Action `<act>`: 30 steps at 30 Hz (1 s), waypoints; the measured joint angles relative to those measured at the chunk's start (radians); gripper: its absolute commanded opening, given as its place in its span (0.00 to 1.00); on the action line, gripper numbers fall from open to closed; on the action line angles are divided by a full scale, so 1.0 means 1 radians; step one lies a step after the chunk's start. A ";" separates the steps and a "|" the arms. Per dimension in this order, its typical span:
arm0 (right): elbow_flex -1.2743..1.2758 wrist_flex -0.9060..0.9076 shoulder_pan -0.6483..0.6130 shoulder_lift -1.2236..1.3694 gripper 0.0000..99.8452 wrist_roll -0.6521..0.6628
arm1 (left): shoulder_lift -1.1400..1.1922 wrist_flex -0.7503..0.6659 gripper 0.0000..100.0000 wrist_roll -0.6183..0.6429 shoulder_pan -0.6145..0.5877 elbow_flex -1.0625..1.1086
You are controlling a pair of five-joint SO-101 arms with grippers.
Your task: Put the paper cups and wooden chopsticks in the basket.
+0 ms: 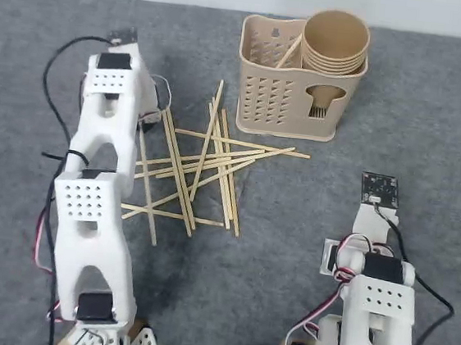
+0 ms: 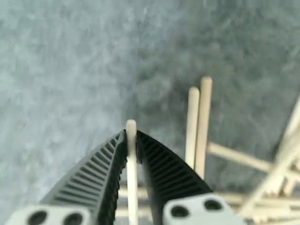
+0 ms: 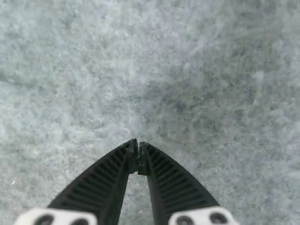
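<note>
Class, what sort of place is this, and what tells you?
Probably a robot training bench: a left arm and right arm with cables on a grey fabric-covered table, a basket holding paper cups, scattered wooden chopsticks.

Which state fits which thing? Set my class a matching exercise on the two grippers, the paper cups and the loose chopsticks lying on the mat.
Things
1. left gripper
2. right gripper
3. paper cups
4. loose chopsticks

States
A. stacked inside the basket
B. shut, with nothing between the fingers
C. scattered crosswise on the grey mat
D. shut on a chopstick

Pairs: 1-D, 2-B, 3-A, 4-C
</note>
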 measured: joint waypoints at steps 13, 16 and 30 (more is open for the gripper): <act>0.000 -0.006 0.000 0.000 0.01 0.000 | -0.456 0.169 0.01 -0.014 0.031 0.000; 0.000 -0.006 0.000 0.000 0.01 0.000 | -0.628 0.167 0.01 -0.064 0.092 0.161; 0.000 -0.006 0.000 0.000 0.01 0.000 | -1.277 -0.347 0.01 -0.074 0.272 0.640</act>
